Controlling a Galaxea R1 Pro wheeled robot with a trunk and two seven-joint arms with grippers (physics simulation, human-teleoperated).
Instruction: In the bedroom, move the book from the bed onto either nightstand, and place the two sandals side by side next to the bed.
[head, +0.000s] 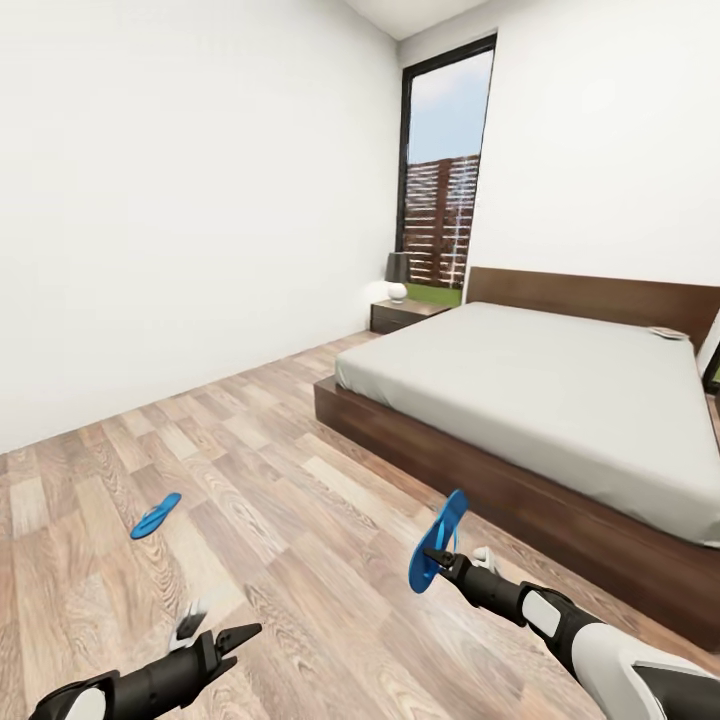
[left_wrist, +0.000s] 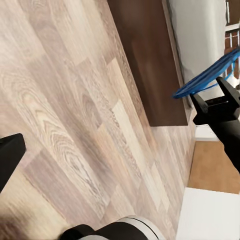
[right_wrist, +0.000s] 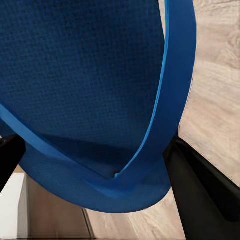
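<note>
Right hand (head: 440, 556) grips a bright blue, thin-soled sandal (head: 437, 541).

Right gripper (head: 437, 556) holds one sandal (head: 437, 541); the other sandal (head: 156, 515) lies on the floor (head: 280, 520).

The white-walled room (head: 180, 200) is bright all over with soft, even light, and daylight comes in through the tall dark-framed window (head: 440, 170) at the far end. Shadows are very faint, with just a soft dark strip on the light brown wood-plank floor (head: 280, 520) beside the low dark brown bed frame (head: 480, 470), and nothing shines with hard glare. The head view looks stretched and tilted near its edges, and in the right wrist view the bright blue flat sandal (right_wrist: 100, 90) is so close that its dotted surface looks a little fuzzy.
</note>
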